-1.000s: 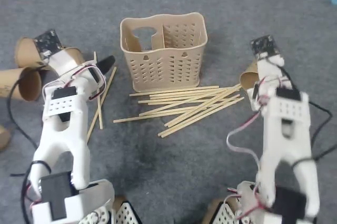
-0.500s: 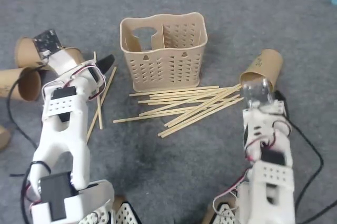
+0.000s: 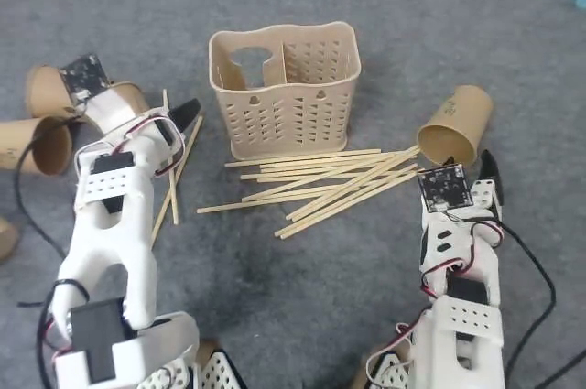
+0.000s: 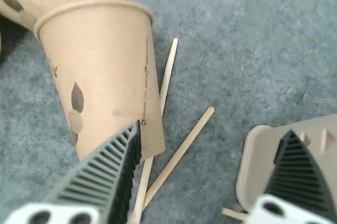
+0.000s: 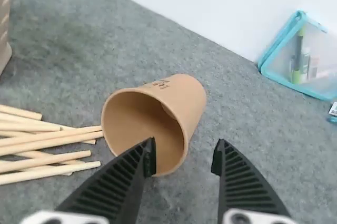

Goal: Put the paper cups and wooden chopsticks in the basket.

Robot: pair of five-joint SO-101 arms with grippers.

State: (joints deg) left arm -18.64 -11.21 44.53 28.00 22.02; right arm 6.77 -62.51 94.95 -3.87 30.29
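Observation:
The beige slotted basket (image 3: 284, 87) stands at the back centre. A pile of wooden chopsticks (image 3: 320, 183) lies in front of it. One paper cup (image 3: 455, 124) (image 5: 158, 118) lies on its side at the right, mouth toward my right gripper (image 3: 465, 167) (image 5: 184, 155), which is open just short of its rim. My left gripper (image 3: 160, 110) (image 4: 205, 166) is open beside another paper cup (image 3: 124, 96) (image 4: 100, 76), whose base lies at one fingertip. Loose chopsticks (image 4: 168, 76) lie between the jaws.
Two more cups (image 3: 46, 87) (image 3: 37, 146) lie at the far left, behind the left arm. A few chopsticks (image 3: 179, 169) lie beside that arm. A blue-lidded box (image 5: 300, 55) sits by the wall. The basket's corner (image 4: 263, 155) is close to the left gripper.
The right gripper has turned but is still close to the cup at the right, which stays lying on the carpet. The left arm has barely moved.

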